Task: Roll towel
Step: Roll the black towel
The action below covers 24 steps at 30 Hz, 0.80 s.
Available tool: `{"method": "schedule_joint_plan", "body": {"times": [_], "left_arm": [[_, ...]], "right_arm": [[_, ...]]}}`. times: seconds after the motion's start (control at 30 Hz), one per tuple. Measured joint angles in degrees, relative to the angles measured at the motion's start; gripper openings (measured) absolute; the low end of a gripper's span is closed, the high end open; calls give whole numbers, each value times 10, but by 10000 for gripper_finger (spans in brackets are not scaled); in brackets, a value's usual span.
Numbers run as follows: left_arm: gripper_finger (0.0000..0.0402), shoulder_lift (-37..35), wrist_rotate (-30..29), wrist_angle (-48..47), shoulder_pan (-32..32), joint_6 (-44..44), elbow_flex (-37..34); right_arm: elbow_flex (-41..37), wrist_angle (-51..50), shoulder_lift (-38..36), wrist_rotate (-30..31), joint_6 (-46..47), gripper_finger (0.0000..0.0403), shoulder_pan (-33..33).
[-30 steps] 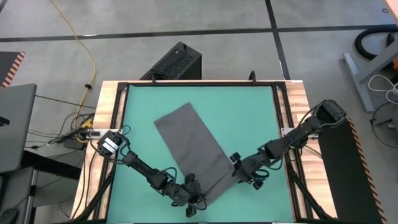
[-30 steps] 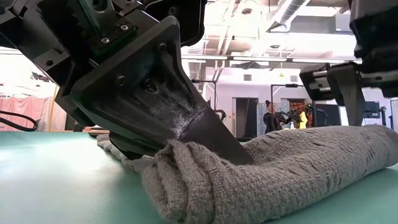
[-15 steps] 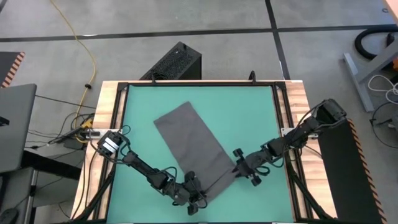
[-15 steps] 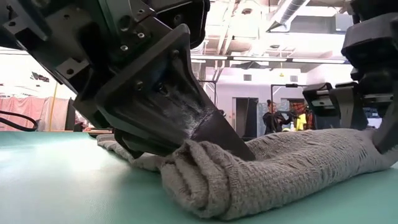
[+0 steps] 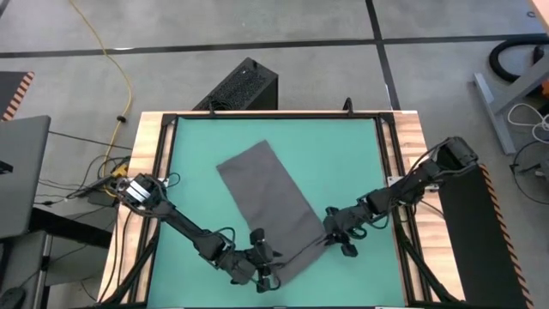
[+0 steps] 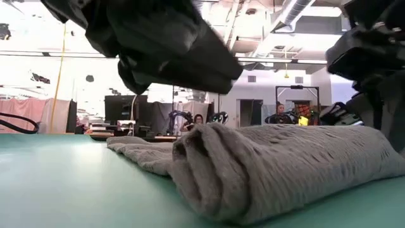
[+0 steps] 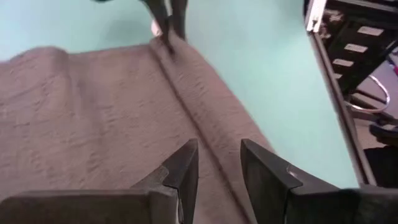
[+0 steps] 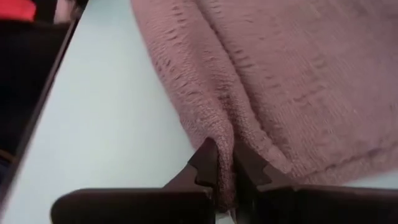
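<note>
The dark grey towel (image 5: 270, 202) lies slantwise on the teal mat (image 5: 197, 146). Its near end is rolled into a thick roll (image 6: 253, 171), and the rest lies flat toward the far edge. My left gripper (image 7: 217, 165) hangs open just above the roll's left end (image 5: 262, 257), clear of the cloth in the low view (image 6: 183, 57). My right gripper (image 5: 333, 238) is at the roll's right end, shut on the cloth (image 8: 225, 165). My right gripper pinches a raised fold of the towel (image 8: 221, 140) between its two fingers, at the right end of the roll. The fingers come from the table's right side, slanting down. The towel rests on the mat and is not lifted.
A wooden frame (image 5: 150, 180) borders the mat. A black box (image 5: 240, 86) stands beyond the far edge, and a laptop (image 5: 21, 172) and cables lie to the left. People show in the room beyond (image 6: 278, 117). Bare mat lies far right of the towel.
My left gripper has opened, let go of the roll's left end and risen above it. My right gripper has come in toward the roll's right end and shut on the cloth. The roll stays on the mat.
</note>
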Motion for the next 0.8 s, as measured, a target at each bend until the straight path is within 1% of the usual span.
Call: {"method": "schedule_joint_plan", "body": {"times": [0.1, 0.2, 0.3, 0.43, 0.6, 0.8], "left_arm": [[107, 8, 13, 25, 0, -3, 0], [107, 12, 21, 48, 0, 7, 0], [107, 11, 20, 80, 0, 28, 1], [107, 24, 18, 83, 0, 41, 15], [107, 65, 14, 65, 1, 71, 45], [107, 78, -10, -30, 2, 93, 94]], "right_arm": [[17, -42, 0, -21, 56, 41, -22], [29, -74, 0, -42, 87, 43, -44], [30, -81, 0, -51, 114, 44, -68], [30, -89, 0, -74, 132, 45, -100], [31, -96, 1, -98, 141, 46, -129], [31, -112, 0, -126, 146, 46, -154]]}}
